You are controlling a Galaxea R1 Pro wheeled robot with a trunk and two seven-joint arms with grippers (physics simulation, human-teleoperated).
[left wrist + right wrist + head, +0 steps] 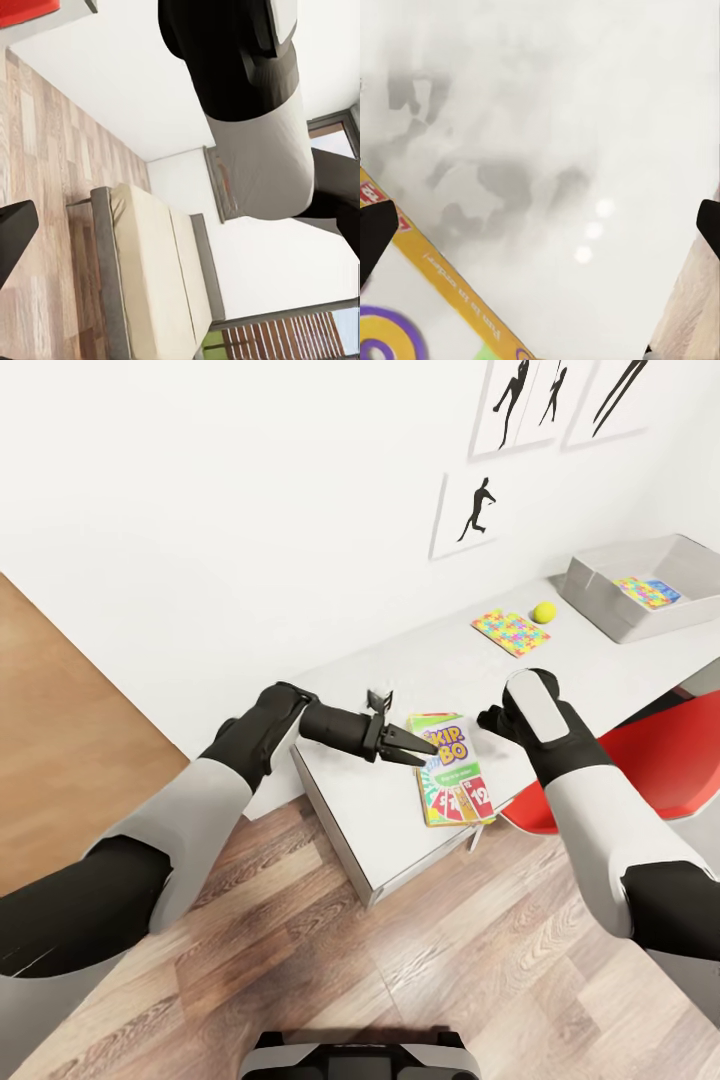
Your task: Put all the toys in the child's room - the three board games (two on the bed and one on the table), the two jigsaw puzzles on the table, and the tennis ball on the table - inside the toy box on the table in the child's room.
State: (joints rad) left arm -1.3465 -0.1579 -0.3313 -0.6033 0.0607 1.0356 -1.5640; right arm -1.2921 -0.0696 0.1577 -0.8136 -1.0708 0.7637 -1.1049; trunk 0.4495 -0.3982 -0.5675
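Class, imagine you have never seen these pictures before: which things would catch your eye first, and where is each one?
The bright SKIP-BO board game lies at the near corner of the grey table, just to the right of the left gripper, whose fingers look nearly closed. Further along lie a multicoloured jigsaw puzzle and a tennis ball beside it. At the far end the toy box holds another puzzle mat.

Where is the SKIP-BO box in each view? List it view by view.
Head view: SKIP-BO box lies low centre on the table, by its near edge, between both arms.
Left wrist view: not in it.
Right wrist view: its yellow edge crosses the lower-left corner.
Shared landmark: the table's light grey top.
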